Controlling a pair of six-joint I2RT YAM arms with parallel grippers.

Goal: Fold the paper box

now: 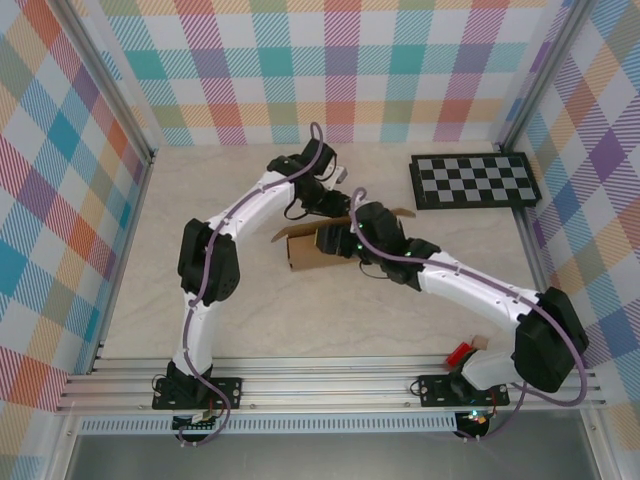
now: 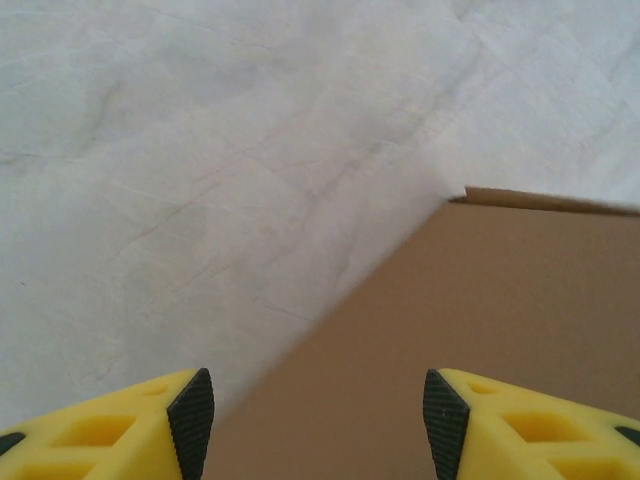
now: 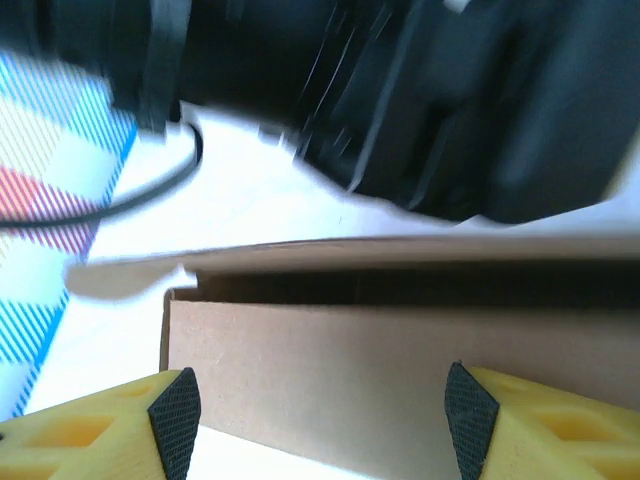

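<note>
**Two arms bending over a half-raised box at mid-table**

The box (image 1: pixel 300 248) is sitting at the middle of the table (image 1: pixel 250 320), close to the checkerboard panel (image 1: pixel 473 180) in the far right corner, with both arms bending over it. The left gripper (image 2: pixel 320 415) is hovering with its fingers (image 2: pixel 192 420) spread and nothing pinched, and a flat brown panel (image 2: pixel 480 320) is lying under and beyond them. The right gripper (image 3: pixel 320 410) is likewise standing released, facing an upright side wall (image 3: pixel 350 360) with a flap (image 3: pixel 400 255) leaning over it. By the look of it, the job is in its wall-raising step: one side is up, but the box is not yet closed. The next move is probably calling for one gripper to steady that wall while the other is pressing the flap down along its crease. Whether any tabs are seated cannot be told.
</note>
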